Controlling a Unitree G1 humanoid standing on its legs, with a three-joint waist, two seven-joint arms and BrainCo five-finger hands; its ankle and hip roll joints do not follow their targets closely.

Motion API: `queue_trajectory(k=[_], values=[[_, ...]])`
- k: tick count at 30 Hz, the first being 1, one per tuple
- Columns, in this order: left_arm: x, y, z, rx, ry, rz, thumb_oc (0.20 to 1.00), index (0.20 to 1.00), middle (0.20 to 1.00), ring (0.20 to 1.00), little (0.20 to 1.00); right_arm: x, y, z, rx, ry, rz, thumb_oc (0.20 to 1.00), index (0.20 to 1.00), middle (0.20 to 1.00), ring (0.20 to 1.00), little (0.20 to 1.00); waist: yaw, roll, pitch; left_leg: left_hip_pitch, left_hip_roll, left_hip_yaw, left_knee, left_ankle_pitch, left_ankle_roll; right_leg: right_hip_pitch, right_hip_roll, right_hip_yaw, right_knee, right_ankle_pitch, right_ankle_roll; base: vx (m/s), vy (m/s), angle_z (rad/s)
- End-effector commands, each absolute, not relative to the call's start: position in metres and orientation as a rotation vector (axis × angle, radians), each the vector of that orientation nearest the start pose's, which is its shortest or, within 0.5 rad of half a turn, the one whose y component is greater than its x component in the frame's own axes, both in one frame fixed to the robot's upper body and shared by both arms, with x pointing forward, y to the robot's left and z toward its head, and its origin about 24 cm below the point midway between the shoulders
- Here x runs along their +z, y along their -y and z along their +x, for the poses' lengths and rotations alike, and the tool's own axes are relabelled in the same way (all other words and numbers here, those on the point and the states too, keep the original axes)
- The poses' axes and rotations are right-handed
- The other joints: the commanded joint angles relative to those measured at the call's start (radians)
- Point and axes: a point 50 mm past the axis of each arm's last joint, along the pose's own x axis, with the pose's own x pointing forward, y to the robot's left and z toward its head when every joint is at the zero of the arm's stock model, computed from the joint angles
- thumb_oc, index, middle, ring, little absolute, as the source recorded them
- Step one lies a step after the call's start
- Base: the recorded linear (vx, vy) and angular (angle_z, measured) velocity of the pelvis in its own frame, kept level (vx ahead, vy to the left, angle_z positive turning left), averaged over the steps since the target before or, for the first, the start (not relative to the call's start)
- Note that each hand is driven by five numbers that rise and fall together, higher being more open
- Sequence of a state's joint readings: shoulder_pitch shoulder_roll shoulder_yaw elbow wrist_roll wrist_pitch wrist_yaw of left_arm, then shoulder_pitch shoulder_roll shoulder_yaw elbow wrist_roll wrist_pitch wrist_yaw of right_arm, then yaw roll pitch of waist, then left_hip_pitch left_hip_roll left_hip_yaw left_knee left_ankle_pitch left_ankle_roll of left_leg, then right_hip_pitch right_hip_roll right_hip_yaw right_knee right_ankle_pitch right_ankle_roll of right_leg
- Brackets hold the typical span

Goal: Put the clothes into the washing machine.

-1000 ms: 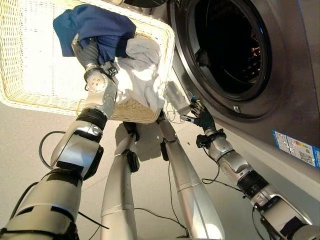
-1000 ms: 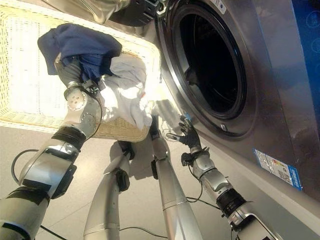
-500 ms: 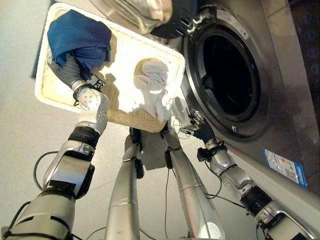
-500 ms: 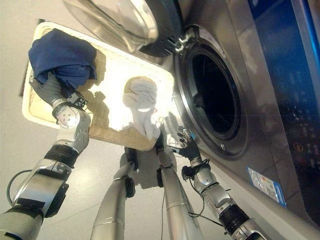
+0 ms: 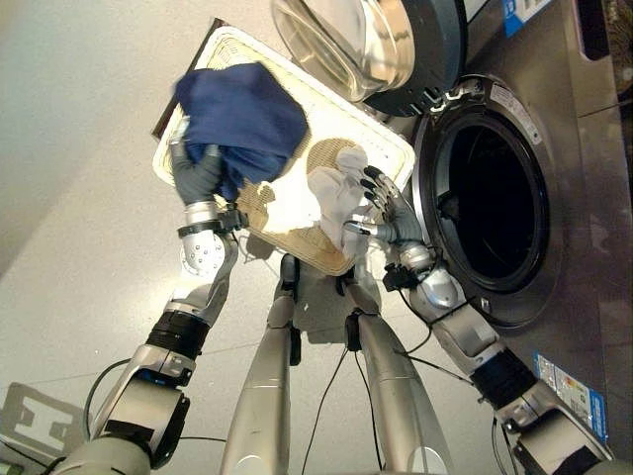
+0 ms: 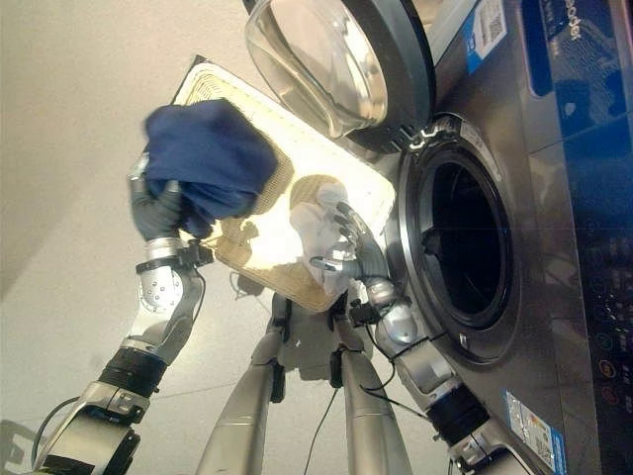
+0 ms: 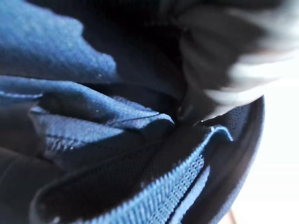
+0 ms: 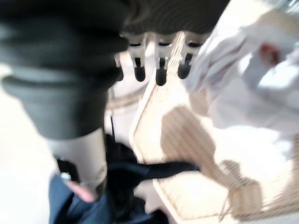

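Note:
My left hand (image 5: 198, 176) is shut on a dark blue garment (image 5: 242, 119), which hangs bunched above the wicker basket (image 5: 259, 56). In the left wrist view the blue cloth (image 7: 70, 70) wraps close round the curled fingers. A white garment (image 5: 336, 193) lies at the basket's near corner, on the washer's side. My right hand (image 5: 396, 220) is open, fingers spread, right beside that white cloth (image 8: 252, 88); whether it touches it I cannot tell. The washer's drum opening (image 5: 490, 213) gapes dark to the right of the basket.
The washer's round glass door (image 5: 366, 45) stands swung open above the basket's far end. The grey washer front (image 5: 584, 247) fills the right side. Pale bare floor (image 5: 79, 198) spreads to the left of the basket.
The camera has shifted. My left hand has carried the blue garment away from the washer side. My right hand has moved from the washer's rim to the white garment.

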State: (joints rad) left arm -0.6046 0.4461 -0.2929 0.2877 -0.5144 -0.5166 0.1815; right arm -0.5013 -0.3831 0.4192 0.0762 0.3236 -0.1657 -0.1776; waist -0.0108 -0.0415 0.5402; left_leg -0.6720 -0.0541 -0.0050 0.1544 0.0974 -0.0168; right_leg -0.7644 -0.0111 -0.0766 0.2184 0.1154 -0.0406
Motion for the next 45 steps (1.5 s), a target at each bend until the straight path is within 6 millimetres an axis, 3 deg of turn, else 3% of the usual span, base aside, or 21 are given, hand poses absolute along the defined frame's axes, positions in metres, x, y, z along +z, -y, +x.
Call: queue_trajectory(k=[1, 12, 20, 28, 30, 31, 32, 36, 38, 39, 40, 41, 45], values=[[0.201, -0.147, 0.324, -0.303, 0.722, -0.107, 0.200, 0.200, 0.200, 0.200, 0.200, 0.171, 0.102, 0.297, 0.380, 0.527, -0.097, 1.000, 1.000, 1.000, 1.000, 1.000, -0.028, 0.088, -0.020, 0.017, -0.006, 0.046, -0.054, 0.024, -0.017, 0.062, -0.004, -0.038, 0.022, -0.084, 0.083, 0.00, 0.000, 0.00], [0.168, -0.110, 0.313, -0.823, 0.426, -0.063, 0.200, 0.200, 0.200, 0.200, 0.200, 0.174, 0.089, 0.302, 0.572, 0.422, -0.160, 1.000, 1.000, 1.000, 1.000, 1.000, -0.023, 0.103, -0.020, 0.024, -0.003, 0.066, -0.072, 0.040, -0.015, 0.075, -0.015, -0.048, -0.016, -0.054, 0.090, 0.00, 0.000, 0.00], [0.164, -0.102, 0.316, -0.809, 0.357, -0.011, 0.200, 0.200, 0.200, 0.200, 0.200, 0.165, 0.076, 0.294, 0.734, 0.309, 0.050, 1.000, 1.000, 1.000, 1.000, 1.000, -0.032, 0.097, -0.020, 0.030, 0.005, 0.075, -0.106, 0.059, -0.011, 0.072, -0.006, -0.041, -0.036, -0.033, 0.098, 0.00, 0.000, 0.00], [0.164, -0.103, 0.316, -0.802, 0.354, -0.008, 0.200, 0.200, 0.200, 0.200, 0.200, 0.165, 0.075, 0.293, 0.752, 0.303, 0.064, 1.000, 1.000, 1.000, 1.000, 1.000, -0.032, 0.096, -0.020, 0.030, 0.005, 0.075, -0.108, 0.060, -0.011, 0.072, -0.006, -0.041, -0.038, -0.031, 0.098, 0.00, 0.000, 0.00], [0.158, -0.103, 0.316, -0.809, 0.333, -0.003, 0.200, 0.200, 0.200, 0.200, 0.200, 0.160, 0.068, 0.285, 0.847, 0.240, 0.159, 1.000, 1.000, 1.000, 1.000, 1.000, -0.033, 0.095, -0.020, 0.025, 0.006, 0.075, -0.116, 0.066, -0.010, 0.065, -0.005, -0.040, -0.042, -0.024, 0.100, -0.02, -0.023, -0.01], [0.157, -0.097, 0.312, -0.871, 0.341, -0.004, 0.200, 0.200, 0.200, 0.200, 0.200, 0.144, 0.058, 0.279, 0.940, 0.087, 0.289, 0.200, 0.200, 0.200, 0.200, 0.200, -0.034, 0.094, -0.020, 0.021, 0.008, 0.074, -0.124, 0.073, -0.012, 0.063, -0.007, -0.040, -0.057, -0.014, 0.101, -0.02, -0.057, -0.04], [0.161, -0.091, 0.307, -0.929, 0.372, -0.030, 0.200, 0.200, 0.200, 0.200, 0.200, 0.131, 0.055, 0.277, 0.968, -0.023, 0.317, 0.200, 0.200, 0.200, 0.200, 0.200, -0.034, 0.091, -0.020, 0.020, 0.007, 0.072, -0.125, 0.074, -0.013, 0.063, -0.007, -0.037, -0.067, -0.008, 0.099, -0.02, -0.059, -0.05], [0.163, -0.089, 0.305, -0.949, 0.390, -0.042, 0.200, 0.200, 0.200, 0.200, 0.200, 0.127, 0.054, 0.277, 0.976, -0.060, 0.325, 0.200, 0.200, 0.200, 0.200, 0.200, -0.033, 0.090, -0.020, 0.020, 0.007, 0.071, -0.125, 0.074, -0.013, 0.064, -0.007, -0.037, -0.071, -0.005, 0.098, 0.00, -0.013, -0.02], [0.171, -0.085, 0.299, -0.997, 0.436, -0.102, 0.200, 0.200, 0.200, 0.200, 0.200, 0.113, 0.051, 0.272, 1.014, -0.176, 0.373, 0.200, 0.200, 0.200, 0.200, 0.200, -0.031, 0.084, -0.020, 0.020, 0.008, 0.066, -0.132, 0.079, -0.013, 0.068, -0.005, -0.036, -0.079, 0.000, 0.097, -0.01, -0.060, -0.01], [0.173, -0.084, 0.298, -1.003, 0.444, -0.115, 0.398, 0.398, 0.398, 0.398, 0.398, 0.108, 0.052, 0.271, 1.017, -0.210, 0.387, 0.200, 0.200, 0.200, 0.200, 0.200, -0.031, 0.082, -0.020, 0.020, 0.008, 0.064, -0.134, 0.079, -0.012, 0.068, -0.004, -0.037, -0.080, 0.001, 0.096, -0.01, -0.055, 0.00], [0.175, -0.084, 0.297, -1.000, 0.449, -0.127, 0.815, 0.815, 0.815, 0.815, 0.815, 0.106, 0.052, 0.271, 1.012, -0.224, 0.389, 0.200, 0.200, 0.200, 0.200, 0.200, -0.030, 0.081, -0.020, 0.020, 0.008, 0.063, -0.135, 0.079, -0.012, 0.068, -0.003, -0.037, -0.081, 0.002, 0.096, -0.01, -0.036, 0.00], [0.176, -0.083, 0.297, -0.995, 0.451, -0.136, 1.000, 1.000, 1.000, 1.000, 1.000, 0.104, 0.053, 0.271, 1.009, -0.233, 0.390, 0.200, 0.200, 0.200, 0.200, 0.200, -0.030, 0.081, -0.020, 0.021, 0.007, 0.062, -0.136, 0.080, -0.012, 0.069, -0.002, -0.037, -0.083, 0.002, 0.095, 0.00, 0.000, 0.00], [0.181, -0.090, 0.298, -0.844, 0.506, -0.127, 1.000, 1.000, 1.000, 1.000, 1.000, 0.091, 0.055, 0.267, 1.016, -0.326, 0.438, 0.200, 0.200, 0.200, 0.200, 0.200, -0.028, 0.081, -0.020, 0.017, 0.004, 0.053, -0.136, 0.084, -0.011, 0.066, 0.001, -0.035, -0.081, 0.004, 0.093, 0.00, -0.019, 0.00]])
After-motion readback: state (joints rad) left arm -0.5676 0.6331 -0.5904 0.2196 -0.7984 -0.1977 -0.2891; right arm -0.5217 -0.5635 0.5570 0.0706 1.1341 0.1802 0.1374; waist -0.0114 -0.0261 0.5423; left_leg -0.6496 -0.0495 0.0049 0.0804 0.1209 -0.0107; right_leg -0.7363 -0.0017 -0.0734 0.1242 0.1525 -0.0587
